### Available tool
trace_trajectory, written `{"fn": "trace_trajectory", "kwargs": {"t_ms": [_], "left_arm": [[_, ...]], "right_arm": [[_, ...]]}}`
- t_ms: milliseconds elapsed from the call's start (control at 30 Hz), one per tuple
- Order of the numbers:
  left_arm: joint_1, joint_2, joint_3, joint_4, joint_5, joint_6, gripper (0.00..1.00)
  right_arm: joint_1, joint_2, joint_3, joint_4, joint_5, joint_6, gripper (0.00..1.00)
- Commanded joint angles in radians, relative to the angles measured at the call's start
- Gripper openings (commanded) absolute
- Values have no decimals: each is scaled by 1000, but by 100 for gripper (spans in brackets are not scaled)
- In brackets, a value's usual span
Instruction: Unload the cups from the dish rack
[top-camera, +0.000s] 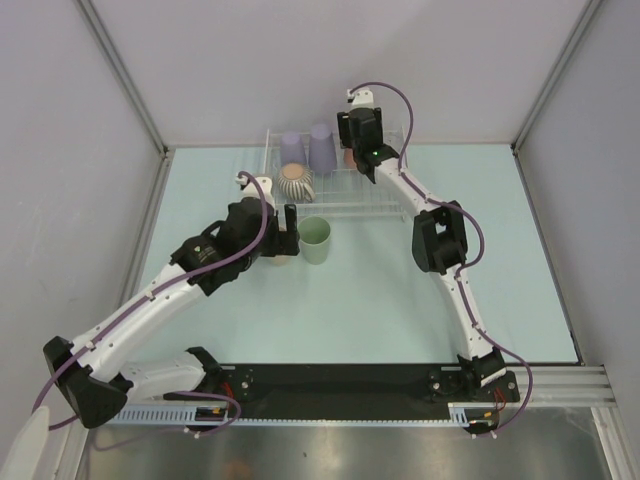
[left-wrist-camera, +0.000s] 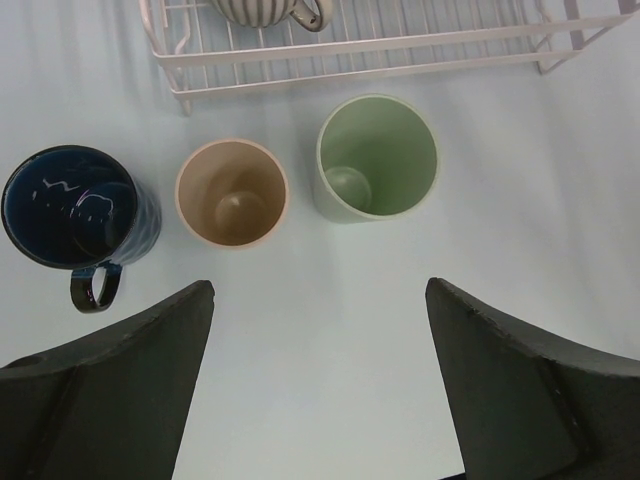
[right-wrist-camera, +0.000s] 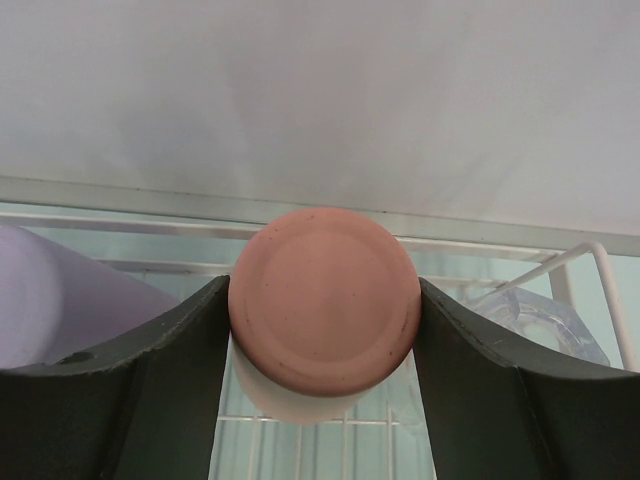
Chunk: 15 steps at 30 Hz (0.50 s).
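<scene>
Pale mint desk was boxed by plain grey-white panels on three sides, aluminium posts at far corners, black strip along near edge.

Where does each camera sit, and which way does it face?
Top external: high behind the robot, looking down on table and dish rack; left arm and right arm show.
Left wrist: over the table, facing down at navy mug, tan cup, pale green cup; open left claw shows.
Right wrist: at the rack, facing the back wall; right claw grips salmon pink cup.
Shared: pale green cup, top and left wrist.
</scene>
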Motion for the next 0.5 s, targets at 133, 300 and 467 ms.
{"fn": "trace_trajectory", "kwargs": {"t_ms": [133,300,467], "left_arm": [[6,-40,-7,24,-3,-25,93],[6,-54,-16,25,-3,-25,93],[6,-66,-31,38,-6,-26,93]], "right_arm": [[18,-121,-22,27,35,0,0],[34,-180,-19,-3,56,-13,0],[55,-241,-32,-36,74,-13,0]]}}
